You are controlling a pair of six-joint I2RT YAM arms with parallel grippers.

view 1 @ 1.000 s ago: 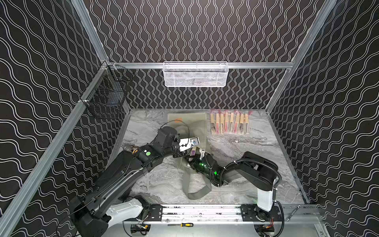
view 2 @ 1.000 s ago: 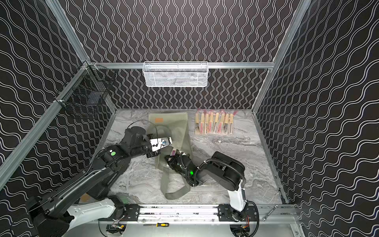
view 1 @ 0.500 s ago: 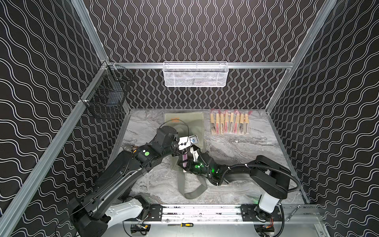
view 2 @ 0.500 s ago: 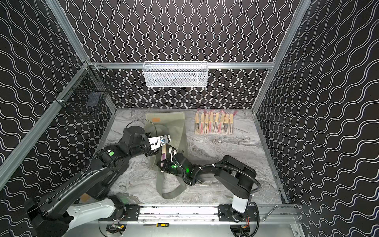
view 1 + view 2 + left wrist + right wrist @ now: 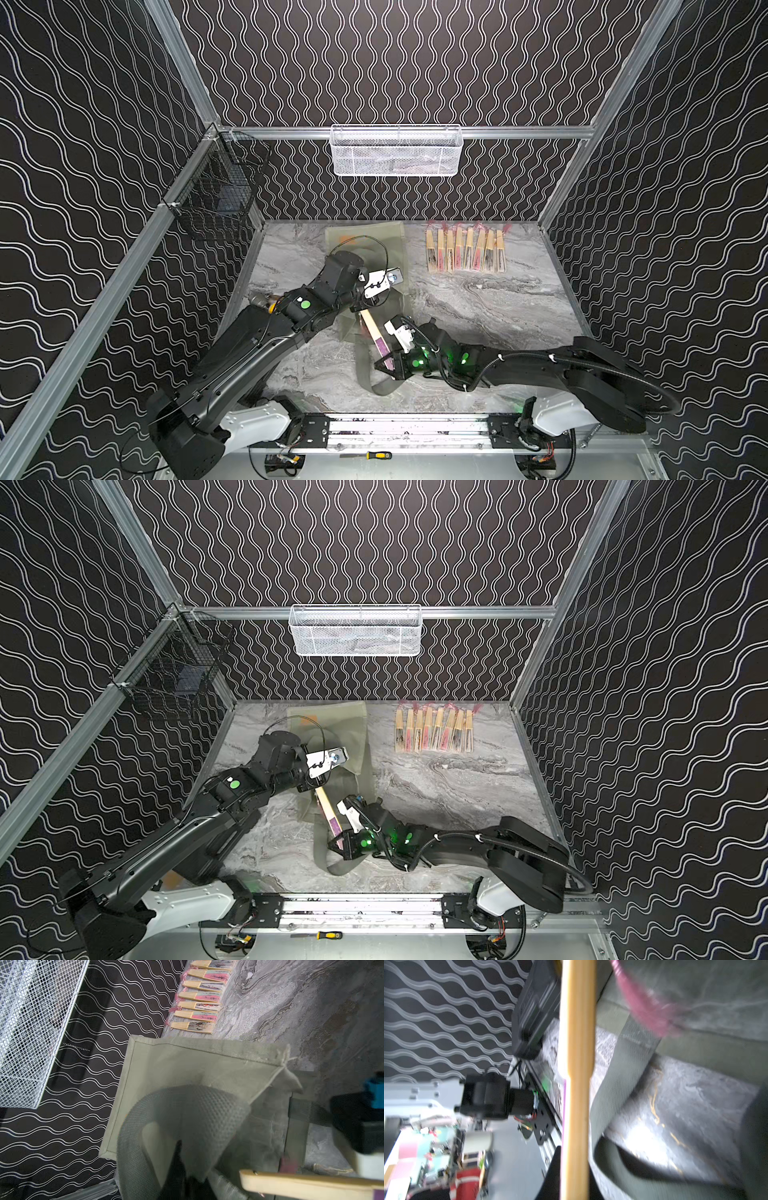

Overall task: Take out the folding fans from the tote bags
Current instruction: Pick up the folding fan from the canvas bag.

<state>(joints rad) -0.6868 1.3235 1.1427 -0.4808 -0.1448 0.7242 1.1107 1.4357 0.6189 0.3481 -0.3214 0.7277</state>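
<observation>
Overall, the grey marbled surface (image 5: 478,316) (image 5: 449,796) fills the floor of the cell in both top views.

The tote bag (image 5: 390,249) (image 5: 349,725) (image 5: 187,1068), soft grey-green fabric, lies on the surface with its mouth side held up by the left pincer. Its closed end is near the back wall and its mouth end is toward the arms. The strap handles (image 5: 363,370) (image 5: 322,850) trail from the mouth end toward the front rail.

A white mesh basket (image 5: 397,151) hangs on the back rail. A black wire basket (image 5: 216,195) hangs on the rail at the left.

The row of folding fans (image 5: 465,251) (image 5: 434,731) (image 5: 197,997), eight in all and closed, lies side by side at the back. It sits beside the bag but apart from it, tassels toward the wall.

The left pincer (image 5: 358,306) (image 5: 306,788) sits at the bag's mouth end. Its jaws are closed, and the wrist view shows bag fabric drawn up against them.

The right pincer (image 5: 386,365) (image 5: 340,845) is above the straps, jaws narrow and clamped on the held fan (image 5: 374,332) (image 5: 328,812) (image 5: 577,1064) (image 5: 301,1182).

That fan is gripped at its purple part. Its light-wood end points toward the left pincer and lies just beside it. A pink tassel (image 5: 648,1005) hangs, blurred, at the wood end. Whether the wood end touches the fabric cannot be told.
</observation>
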